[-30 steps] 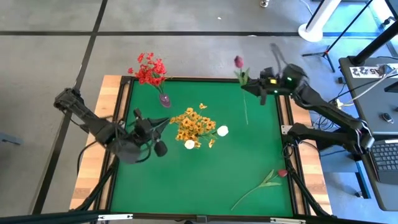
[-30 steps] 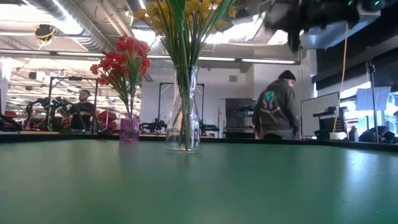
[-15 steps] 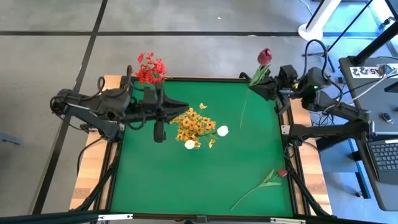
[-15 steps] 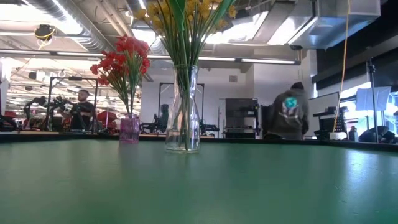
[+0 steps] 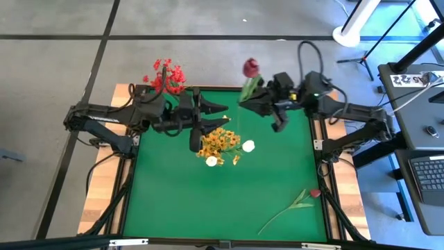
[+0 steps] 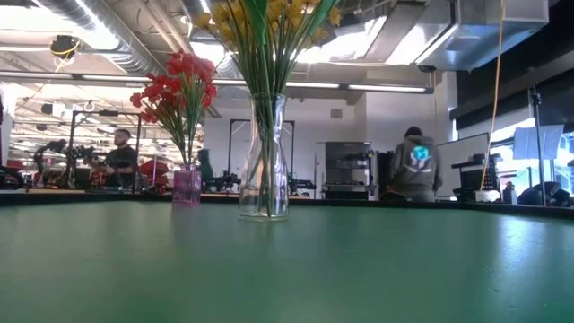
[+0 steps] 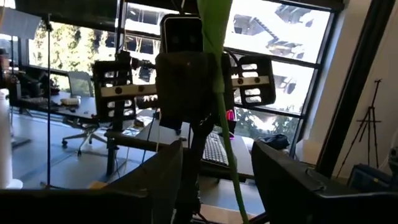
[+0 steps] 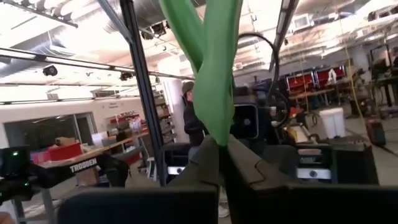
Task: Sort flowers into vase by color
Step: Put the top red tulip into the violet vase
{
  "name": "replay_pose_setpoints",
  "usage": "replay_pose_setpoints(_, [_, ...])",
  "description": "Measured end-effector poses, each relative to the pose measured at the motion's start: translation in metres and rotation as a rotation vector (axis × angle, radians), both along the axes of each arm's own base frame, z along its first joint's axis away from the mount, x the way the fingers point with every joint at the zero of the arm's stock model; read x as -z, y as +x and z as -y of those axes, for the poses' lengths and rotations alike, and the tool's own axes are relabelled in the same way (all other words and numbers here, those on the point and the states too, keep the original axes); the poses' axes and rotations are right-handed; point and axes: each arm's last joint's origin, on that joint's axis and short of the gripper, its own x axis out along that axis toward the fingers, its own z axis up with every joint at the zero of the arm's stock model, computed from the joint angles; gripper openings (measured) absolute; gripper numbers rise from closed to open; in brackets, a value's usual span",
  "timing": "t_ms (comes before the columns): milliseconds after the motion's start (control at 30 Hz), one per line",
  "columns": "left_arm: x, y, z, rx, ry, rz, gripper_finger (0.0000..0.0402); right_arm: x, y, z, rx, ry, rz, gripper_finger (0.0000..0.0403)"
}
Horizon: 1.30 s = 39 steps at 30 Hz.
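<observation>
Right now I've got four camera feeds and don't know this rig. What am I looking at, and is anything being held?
Two dark robot arms work over a green table. The overhead picture shows everything; the low one looks level across the table; the other two come from cameras on each wrist. The right gripper is shut on a dark pink tulip, holding it up by its green stem. The left gripper is open, facing that stem over a clear vase of yellow-orange flowers and white buds. A small pink vase holds the red flowers. One more tulip lies flat near the right edge.
</observation>
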Motion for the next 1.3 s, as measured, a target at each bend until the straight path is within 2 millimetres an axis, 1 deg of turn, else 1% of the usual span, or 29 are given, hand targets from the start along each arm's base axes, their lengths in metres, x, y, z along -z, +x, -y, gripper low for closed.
replay_pose_setpoints(133, [-0.001,-0.001,0.001,0.001,-0.005,0.005,0.0197,0.004,0.022,0.003,-0.015,0.019,-0.027,0.0002])
replay_pose_setpoints(200, [-0.001,-0.001,0.002,0.001,-0.005,0.004,0.0198,0.004,0.030,0.004,-0.015,0.020,-0.031,0.0002])
replay_pose_setpoints(333, [-0.001,-0.001,0.001,-0.017,-0.008,0.005,0.0190,0.006,0.041,0.005,-0.016,0.026,-0.037,0.0002])
replay_pose_setpoints(433, [0.002,-0.001,0.000,-0.063,-0.010,-0.023,0.0176,0.010,0.045,0.005,-0.022,0.040,-0.058,0.0002])
replay_pose_setpoints(500, [0.003,-0.001,-0.001,-0.098,-0.013,-0.031,0.0158,0.010,0.045,0.005,-0.025,0.040,-0.064,0.0002])
replay_pose_setpoints(567, [0.003,-0.001,-0.002,-0.115,-0.016,-0.032,0.0131,0.010,0.045,0.005,-0.029,0.037,-0.063,0.0002])
replay_pose_setpoints(767, [0.004,-0.001,0.002,-0.121,-0.017,-0.042,0.0019,0.013,0.046,0.006,-0.039,0.036,-0.100,0.0002])
replay_pose_setpoints(800, [0.004,-0.001,0.003,-0.131,-0.018,-0.045,0.0011,0.014,0.046,0.005,-0.042,0.036,-0.108,0.0002])
replay_pose_setpoints(900, [0.006,-0.002,0.007,-0.168,-0.020,-0.061,0.0006,0.015,0.046,0.005,-0.040,0.028,-0.127,0.0008])
replay_pose_setpoints(1000, [0.006,-0.005,0.010,-0.201,0.002,-0.081,0.0004,0.015,0.045,0.005,-0.055,-0.003,-0.125,0.0031])
replay_pose_setpoints(1067, [0.003,-0.010,0.012,-0.214,0.010,-0.076,0.0003,0.012,0.039,0.004,-0.061,-0.018,-0.123,0.0057])
replay_pose_setpoints(1200, [-0.011,-0.030,0.013,-0.249,0.002,-0.035,0.0002,-0.001,0.018,0.000,-0.068,-0.078,-0.101,0.0126])
replay_pose_setpoints(1300, [-0.016,-0.043,0.016,-0.281,0.042,-0.052,0.0002,-0.008,0.003,-0.002,-0.063,-0.096,-0.110,0.0181])
